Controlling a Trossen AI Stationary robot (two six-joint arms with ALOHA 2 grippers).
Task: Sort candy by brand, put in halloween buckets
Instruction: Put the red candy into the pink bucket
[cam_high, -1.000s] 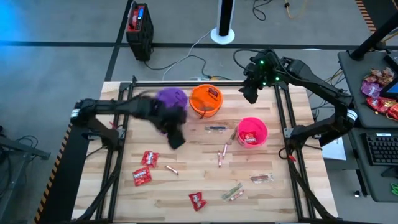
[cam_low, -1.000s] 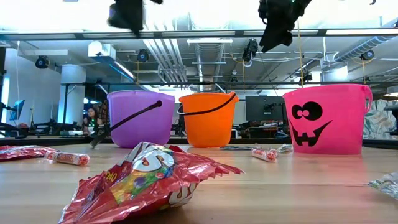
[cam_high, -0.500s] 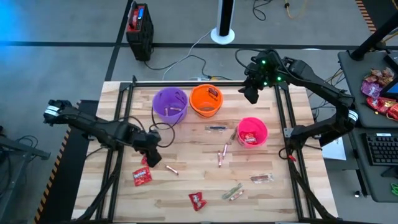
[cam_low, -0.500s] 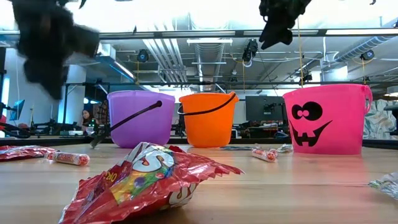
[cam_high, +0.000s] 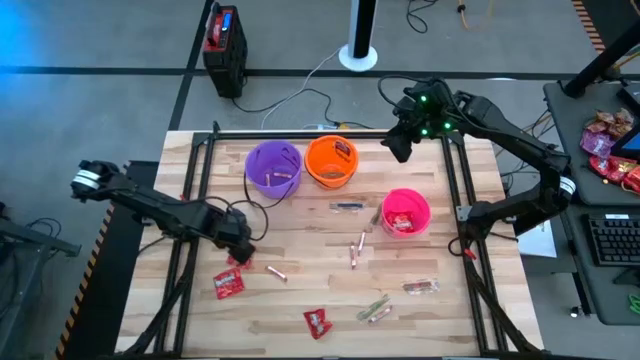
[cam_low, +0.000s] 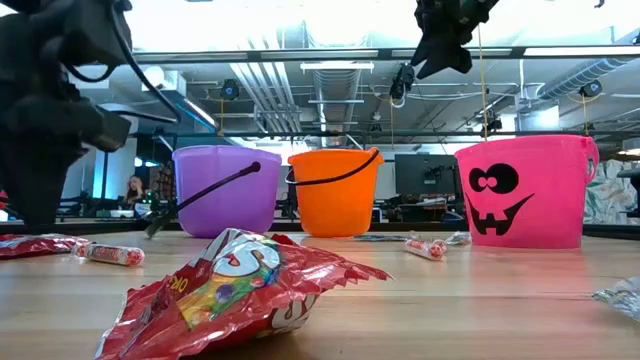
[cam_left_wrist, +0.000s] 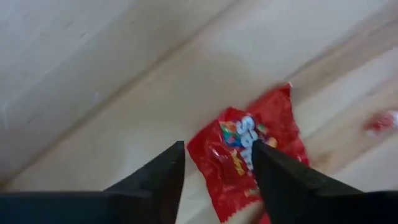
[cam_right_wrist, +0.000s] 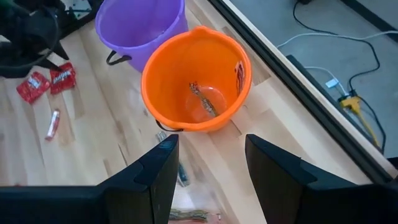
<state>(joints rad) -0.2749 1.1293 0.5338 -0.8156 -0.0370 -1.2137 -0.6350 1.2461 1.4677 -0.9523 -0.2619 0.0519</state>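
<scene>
- The left gripper (cam_high: 240, 246) reaches low over the table's left side, its fingers (cam_left_wrist: 163, 176) apart and pointing down at a red square packet (cam_left_wrist: 252, 155) lying flat on the wood.
- The right gripper (cam_high: 397, 146) hangs high over the far part of the table (cam_high: 310, 290), jaws apart and empty, just right of the orange bucket (cam_high: 331, 161).
- Three buckets stand on the far half: purple bucket (cam_high: 273, 167) at left, orange in the middle, touching it, and pink bucket (cam_high: 405, 212) nearer and to the right, with a black grinning face in the low view.
- Three red packets are visible in the high view, another at left (cam_high: 228, 284) and one near the front edge (cam_high: 318, 322).
- Thin sticks and small bars lie scattered between the pink bucket and the front edge.
</scene>
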